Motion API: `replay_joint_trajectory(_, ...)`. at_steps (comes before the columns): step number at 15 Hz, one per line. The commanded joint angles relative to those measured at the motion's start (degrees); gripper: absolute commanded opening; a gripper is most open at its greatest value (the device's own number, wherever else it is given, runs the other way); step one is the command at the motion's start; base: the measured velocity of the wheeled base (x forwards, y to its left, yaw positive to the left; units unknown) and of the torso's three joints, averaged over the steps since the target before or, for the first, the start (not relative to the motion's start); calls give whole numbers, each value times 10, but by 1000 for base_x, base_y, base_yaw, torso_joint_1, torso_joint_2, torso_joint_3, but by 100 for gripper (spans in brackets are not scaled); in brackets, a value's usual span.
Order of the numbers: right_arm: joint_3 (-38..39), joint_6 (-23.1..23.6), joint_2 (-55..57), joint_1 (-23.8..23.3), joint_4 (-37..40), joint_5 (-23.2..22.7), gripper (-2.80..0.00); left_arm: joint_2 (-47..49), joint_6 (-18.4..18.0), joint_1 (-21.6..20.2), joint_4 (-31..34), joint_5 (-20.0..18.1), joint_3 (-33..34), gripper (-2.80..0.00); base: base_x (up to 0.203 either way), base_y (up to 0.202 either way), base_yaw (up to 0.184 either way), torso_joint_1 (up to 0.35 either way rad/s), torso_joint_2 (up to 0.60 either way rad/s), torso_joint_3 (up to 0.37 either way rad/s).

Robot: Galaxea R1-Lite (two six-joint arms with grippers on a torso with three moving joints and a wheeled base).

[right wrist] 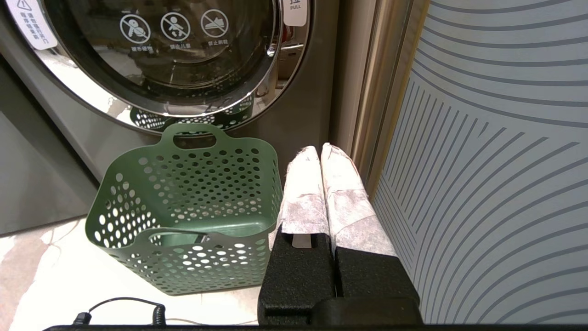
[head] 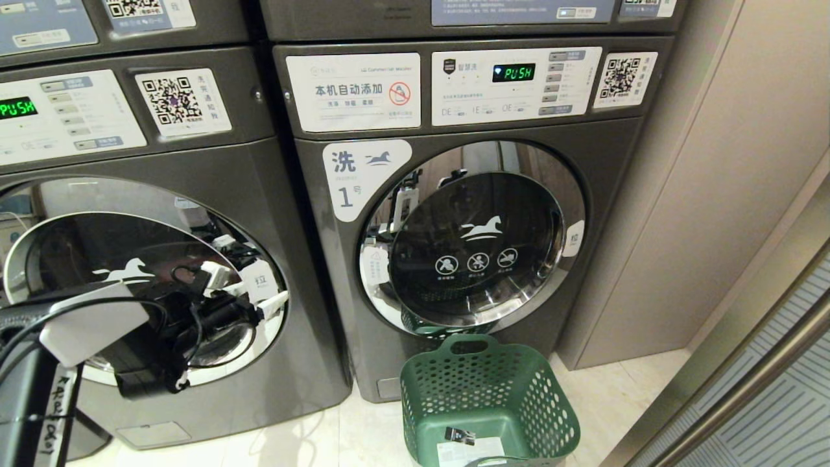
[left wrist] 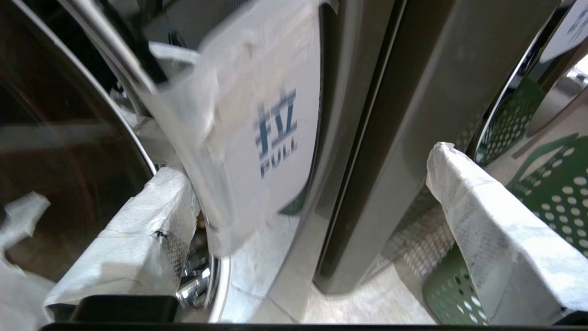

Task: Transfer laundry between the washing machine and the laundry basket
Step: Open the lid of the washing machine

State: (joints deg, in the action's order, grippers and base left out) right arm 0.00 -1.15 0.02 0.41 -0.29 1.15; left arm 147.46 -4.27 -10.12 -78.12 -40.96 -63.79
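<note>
At the left-hand washing machine, the left end effector is hovering with its jaws spread wide. One white-wrapped finger is sitting at the chrome door ring just beside the white PULL tab; the other is hanging out over the seam between the two machines. The wrap is looking fibrous and wrinkled, and the tab smooth and curved. The round glass door is reading as dark and glossy, framed by a polished metal ring, and the left arm's cables are blocking much of it in the head view.

The laundry basket is sitting on the floor in front of the neighbouring machine marked 1: dark green plastic, perforated walls, cut-out handle, white sheet on the bottom inside.

The right end effector is resting pinched closed, gripping nothing, between the basket and a striped panel.

Pale glossy floor tiles are reflecting light, and a beige wall panel is standing to the right.
</note>
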Motion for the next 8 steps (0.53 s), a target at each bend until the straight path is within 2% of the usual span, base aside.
replay_joint_trajectory(1,0,0,1,0,-1,0,-280,-3,1,-1,-5,-3,3,0,0,0,0,0,0,0)
replay_joint_trajectory(6,0,0,0,0,0,0,-280,-4,0,-1,-16,-10,20,0,0,0,0,0,0,0)
replay_joint_trajectory(8,0,0,1,0,0,0,-280,-2,0,0,-16,-27,16,0,0,0,0,0,0,0)
